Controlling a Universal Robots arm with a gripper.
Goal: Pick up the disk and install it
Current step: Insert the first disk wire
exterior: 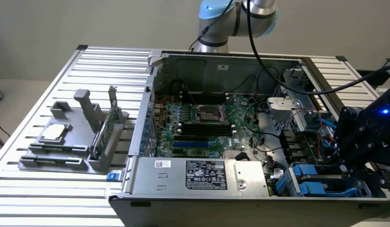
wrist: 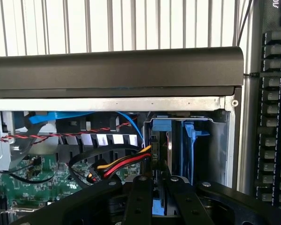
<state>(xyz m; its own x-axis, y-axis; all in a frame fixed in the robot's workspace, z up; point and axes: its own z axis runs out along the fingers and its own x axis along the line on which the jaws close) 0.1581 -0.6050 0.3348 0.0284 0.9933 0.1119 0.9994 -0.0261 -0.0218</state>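
Claw point(wrist: 159, 182) fingers stand close together, nearly shut, with a piece of blue carrier pinched between them, so it appears to grip the disk point(wrist: 162, 126) by its near end. In the wrist view the disk stands on edge in a bay at the corner of the case point(wrist: 117, 70), with its blue frame towards the black case rim and a silver edge beside it. A second blue carrier point(wrist: 192, 136) sits just beside it, nearer the case wall. On the disk's other side, a bundle of red, yellow and black wires point(wrist: 124, 161) runs up to the bay, with a red-and-black twisted pair and a blue cable further along under the rim.

In the exterior view the dark wrist, with a blue light on it, hangs over the case's near corner at that view's right, above the blue carriers point(exterior: 306, 172) in the bays. The motherboard point(exterior: 201, 123) fills the middle of the open case, and the power supply point(exterior: 204, 175) lies along the near edge. The arm point(exterior: 239, 19) rises behind the case.

Well apart, at the exterior view's left, a grey holder point(exterior: 87, 163) on the slatted table point(exterior: 49, 85) carries a square chip point(exterior: 56, 132) and an upright card point(exterior: 110, 118). A keyboard point(wrist: 271, 117) lies outside the case wall in the wrist view.
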